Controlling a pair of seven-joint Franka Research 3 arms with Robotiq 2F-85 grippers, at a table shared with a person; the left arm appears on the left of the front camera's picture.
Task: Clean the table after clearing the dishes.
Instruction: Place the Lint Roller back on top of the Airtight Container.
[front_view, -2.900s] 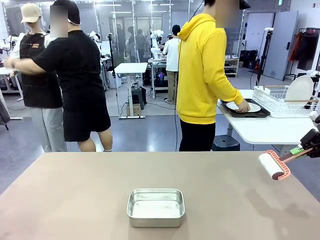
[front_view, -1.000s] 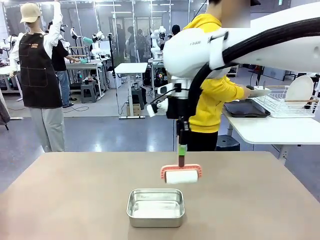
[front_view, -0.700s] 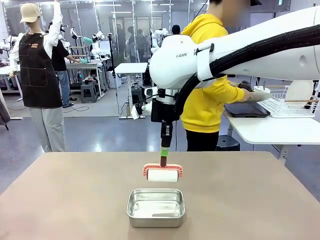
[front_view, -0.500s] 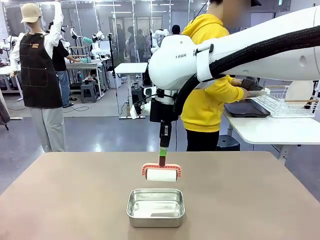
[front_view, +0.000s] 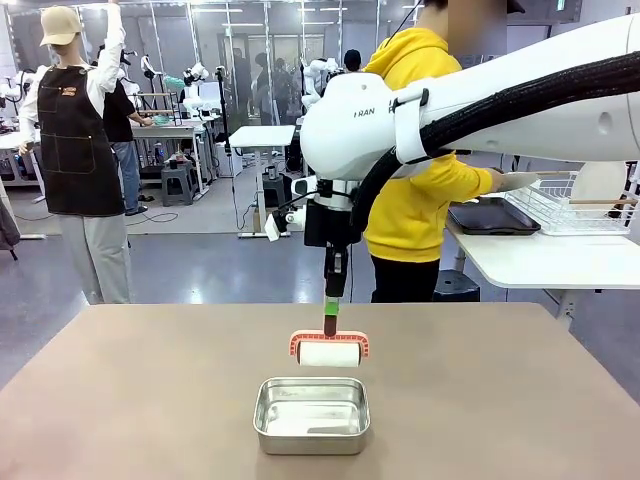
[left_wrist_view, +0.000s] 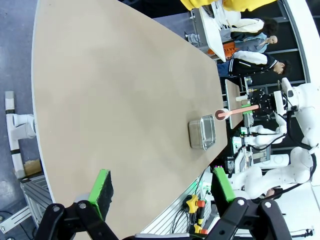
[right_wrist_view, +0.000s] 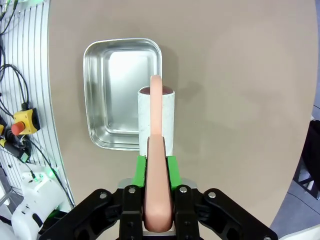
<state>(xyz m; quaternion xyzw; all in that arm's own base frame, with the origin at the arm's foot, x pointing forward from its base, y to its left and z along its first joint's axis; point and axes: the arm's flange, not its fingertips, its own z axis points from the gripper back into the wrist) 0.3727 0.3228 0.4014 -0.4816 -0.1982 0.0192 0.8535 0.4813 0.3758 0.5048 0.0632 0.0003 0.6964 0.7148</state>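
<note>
My right gripper (front_view: 331, 300) reaches in from the right and is shut on the pink handle of a lint roller (front_view: 329, 352). The roller's white drum hangs level just behind a steel pan (front_view: 312, 415) on the taupe table (front_view: 140, 400); whether it touches the top I cannot tell. In the right wrist view the gripper (right_wrist_view: 155, 172) clamps the handle, with the roller (right_wrist_view: 156, 117) over the pan's (right_wrist_view: 117, 90) rim. My left gripper (left_wrist_view: 162, 186) is open and holds nothing, high above the table (left_wrist_view: 110, 90). A white plate (front_view: 600, 180) stands in the wire rack.
A person in a yellow hoodie (front_view: 420, 200) stands beyond the far edge, turned to a white side table (front_view: 530, 262) that carries a dark tray (front_view: 493, 217) and a wire dish rack (front_view: 555, 205). Broad bare tabletop lies left and right of the pan.
My right arm carried the roller leftward across the table's middle, then eased slightly back right behind the pan. The person's hand moved to the rack.
</note>
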